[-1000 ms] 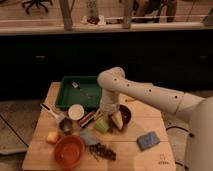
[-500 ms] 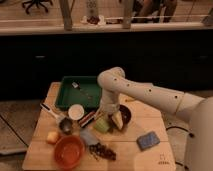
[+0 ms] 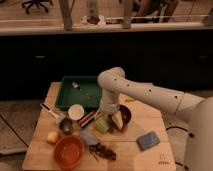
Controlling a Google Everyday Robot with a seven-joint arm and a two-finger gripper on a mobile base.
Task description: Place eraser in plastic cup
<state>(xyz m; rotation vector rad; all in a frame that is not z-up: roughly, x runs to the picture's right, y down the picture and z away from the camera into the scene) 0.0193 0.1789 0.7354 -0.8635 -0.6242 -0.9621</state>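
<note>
Camera view, only one. White arm (image 3: 150, 92) comes in from the right, bends at a rounded elbow over the table (image 3: 150, 157) and drops straight down to the gripper (image 3: 106, 113), which sits low over the clutter mid-table. It looks spread wide, but can't tell whether it has hold of anything; the tip is lost against the items under it.

Just left of the gripper: white plastic cup (image 3: 76, 111), upright, mouth up, standing on the wood close to the front edge of the green tray (image 3: 67, 95). Tray is up-left of the gripper, with a small utensil, looks like a fork (image 3: 76, 86), lying inside.

Between cup and gripper, slightly lower: a small dark flat piece with a reddish edge (image 3: 88, 118), possibly the eraser, not sure. It's on the table, not in the cup.

Directly below the gripper: a light green object (image 3: 101, 125). Just right of the gripper: dark bowl (image 3: 125, 112) with the gripper's own finger in front of it.

Lower-left of the gripper: metal ladle (image 3: 65, 126), a yellow fruit-like item (image 3: 52, 136), orange bowl (image 3: 69, 151). Below the gripper: pale blue-grey item (image 3: 89, 136), then a dark cluster, maybe grapes (image 3: 104, 150). Lower-right, well apart: blue sponge (image 3: 148, 140).
</note>
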